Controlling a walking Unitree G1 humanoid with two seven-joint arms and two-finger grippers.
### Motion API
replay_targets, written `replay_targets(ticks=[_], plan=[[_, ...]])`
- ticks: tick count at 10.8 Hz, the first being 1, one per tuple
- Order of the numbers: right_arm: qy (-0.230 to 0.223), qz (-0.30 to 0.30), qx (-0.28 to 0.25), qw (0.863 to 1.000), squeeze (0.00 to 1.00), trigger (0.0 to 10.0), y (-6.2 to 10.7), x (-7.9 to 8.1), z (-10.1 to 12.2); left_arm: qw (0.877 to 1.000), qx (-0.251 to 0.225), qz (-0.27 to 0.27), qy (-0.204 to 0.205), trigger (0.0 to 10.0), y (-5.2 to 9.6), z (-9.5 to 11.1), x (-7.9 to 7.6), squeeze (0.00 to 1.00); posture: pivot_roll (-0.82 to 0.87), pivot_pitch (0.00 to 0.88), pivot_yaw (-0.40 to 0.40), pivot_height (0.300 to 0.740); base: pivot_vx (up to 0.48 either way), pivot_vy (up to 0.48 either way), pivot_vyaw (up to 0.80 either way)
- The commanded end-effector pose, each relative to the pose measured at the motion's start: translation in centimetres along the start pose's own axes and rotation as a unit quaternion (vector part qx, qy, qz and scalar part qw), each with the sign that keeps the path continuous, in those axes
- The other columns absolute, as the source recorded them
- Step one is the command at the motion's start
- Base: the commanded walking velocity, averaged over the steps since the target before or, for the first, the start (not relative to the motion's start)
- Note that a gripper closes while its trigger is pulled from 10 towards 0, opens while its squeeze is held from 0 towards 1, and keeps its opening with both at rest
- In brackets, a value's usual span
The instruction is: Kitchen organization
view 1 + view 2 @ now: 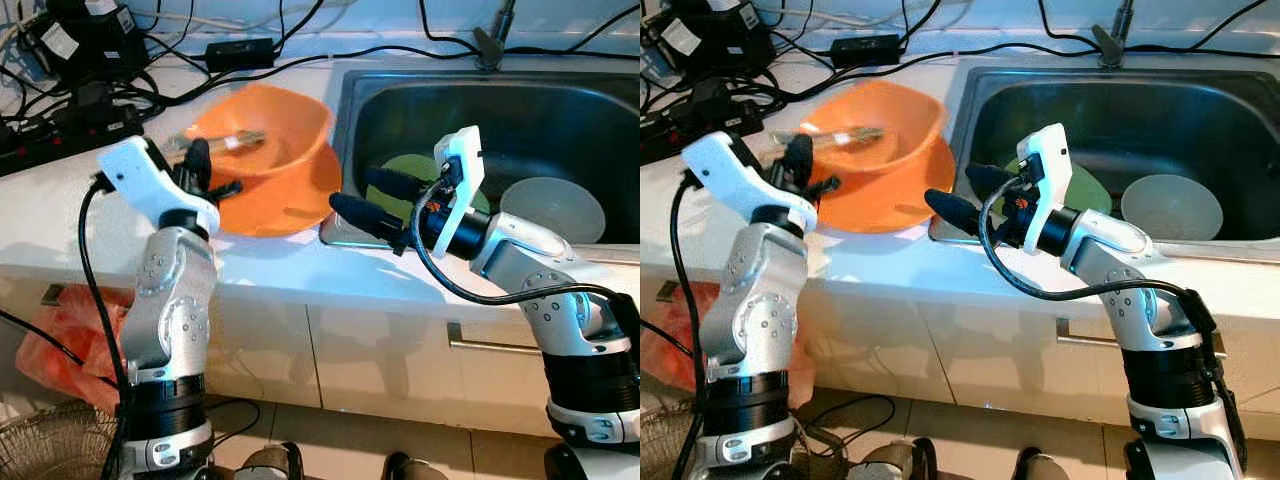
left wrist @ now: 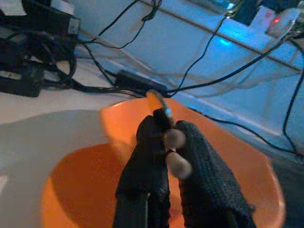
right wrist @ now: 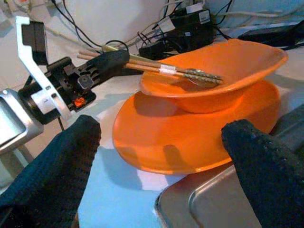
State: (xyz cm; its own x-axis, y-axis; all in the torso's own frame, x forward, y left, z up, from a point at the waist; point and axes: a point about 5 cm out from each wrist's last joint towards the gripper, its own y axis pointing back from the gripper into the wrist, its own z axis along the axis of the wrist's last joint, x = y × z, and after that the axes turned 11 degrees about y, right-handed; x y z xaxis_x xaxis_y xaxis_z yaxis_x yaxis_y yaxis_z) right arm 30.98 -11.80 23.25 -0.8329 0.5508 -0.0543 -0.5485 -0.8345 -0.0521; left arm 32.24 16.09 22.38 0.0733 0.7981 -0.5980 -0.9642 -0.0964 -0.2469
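The left gripper [image 1: 205, 170] pinches a pair of wooden chopsticks [image 3: 156, 66] over a tilted orange plastic bowl [image 1: 265, 140] resting on an orange plate [image 3: 190, 137] beside the steel sink [image 1: 350, 110]. The right gripper [image 1: 362, 200] hovers nearby, fingers spread.

I see the white counter [image 1: 270, 265] running across in front of me, with the stainless steel sink [image 1: 350, 110] sunk into its right half. Left of the sink, an orange plastic bowl [image 1: 285, 125] sits tilted on an orange plastic plate [image 1: 300, 200], and a pair of wooden chopsticks [image 1: 225, 141] reaches into the bowl. Inside the sink, a round green plate [image 1: 410, 170] lies left of a translucent grey bowl [image 1: 552, 208]. Black power strips and cables [image 1: 70, 110] lie behind the bowl, at the counter's back left.
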Motion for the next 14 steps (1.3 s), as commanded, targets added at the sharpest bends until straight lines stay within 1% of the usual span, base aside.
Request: replay_targets(ticks=[1, 3, 5, 6, 7, 8, 9, 10, 11, 12, 13, 14], plan=[[0.001, 0.008, -0.004, 1.000, 0.00, 10.0, 0.0, 0.1, 0.2, 1.000, 0.003, -0.006, 0.003, 0.0, 0.0, 0.1, -0.2, 0.00, 0.05, 0.116, 0.095, 0.740, 0.000, 0.000, 0.00], [0.001, 0.009, -0.003, 1.000, 0.00, 10.0, 0.0, 0.1, 0.2, 1.000, 0.006, -0.008, -0.005, 0.0, 0.0, 0.0, -0.3, 0.00, 0.05, 0.115, 0.095, 0.740, 0.000, 0.000, 0.00], [0.001, 0.008, -0.001, 1.000, 0.00, 10.0, 0.1, 0.1, 0.1, 1.000, 0.022, 0.001, 0.000, 0.0, -0.2, -0.2, -0.1, 0.00, 0.05, 0.116, 0.093, 0.740, 0.000, 0.000, 0.00], [0.002, 0.007, -0.001, 1.000, 0.00, 10.0, 0.1, 0.0, 0.1, 0.999, 0.025, -0.021, 0.001, 0.0, -0.5, 0.3, -0.7, 0.00, 0.05, 0.117, 0.092, 0.740, 0.000, 0.000, 0.00], [0.003, 0.005, -0.001, 1.000, 0.00, 10.0, 0.1, -0.1, 0.1, 0.998, 0.015, -0.061, -0.003, 0.0, -0.7, 1.0, -1.7, 0.00, 0.05, 0.118, 0.091, 0.740, 0.000, 0.000, 0.00], [0.003, 0.004, -0.001, 1.000, 0.00, 10.0, 0.1, -0.1, 0.1, 0.995, 0.014, -0.099, -0.016, 0.0, -0.4, 1.0, -2.4, 0.00, 0.05, 0.118, 0.093, 0.740, 0.000, 0.000, 0.00], [0.004, 0.003, -0.001, 1.000, 0.00, 10.0, 0.1, -0.1, 0.0, 0.991, 0.012, -0.127, -0.042, 0.0, 0.1, 0.8, -3.0, 0.00, 0.05, 0.118, 0.093, 0.740, 0.000, 0.000, 0.00], [0.004, 0.003, -0.001, 1.000, 0.00, 10.0, 0.1, -0.2, 0.0, 0.990, 0.011, -0.133, -0.043, 0.0, 0.2, 0.7, -3.2, 0.00, 0.05, 0.118, 0.094, 0.740, 0.000, 0.000, 0.00], [0.004, 0.001, 0.000, 1.000, 0.00, 10.0, 0.1, -0.2, 0.0, 0.989, 0.020, -0.137, -0.042, 0.0, 0.5, 0.2, -3.2, 0.00, 0.05, 0.118, 0.093, 0.740, 0.000, 0.000, 0.00], [0.005, 0.001, 0.001, 1.000, 0.00, 10.0, 0.1, -0.2, 0.0, 0.992, 0.024, -0.120, -0.029, 0.0, 0.4, 0.1, -2.5, 0.00, 0.05, 0.117, 0.092, 0.740, 0.000, 0.000, 0.00], [0.005, 0.000, 0.001, 1.000, 0.00, 10.0, 0.1, -0.2, -0.1, 0.993, 0.021, -0.115, -0.027, 0.0, 0.3, 0.2, -2.2, 0.00, 0.05, 0.117, 0.092, 0.740, 0.000, 0.000, 0.00], [0.006, -0.001, 0.002, 1.000, 0.00, 10.0, 0.1, -0.3, -0.1, 0.995, 0.018, -0.097, -0.032, 0.0, 0.1, 0.3, -1.6, 0.00, 0.05, 0.117, 0.089, 0.740, 0.000, 0.000, 0.00]])
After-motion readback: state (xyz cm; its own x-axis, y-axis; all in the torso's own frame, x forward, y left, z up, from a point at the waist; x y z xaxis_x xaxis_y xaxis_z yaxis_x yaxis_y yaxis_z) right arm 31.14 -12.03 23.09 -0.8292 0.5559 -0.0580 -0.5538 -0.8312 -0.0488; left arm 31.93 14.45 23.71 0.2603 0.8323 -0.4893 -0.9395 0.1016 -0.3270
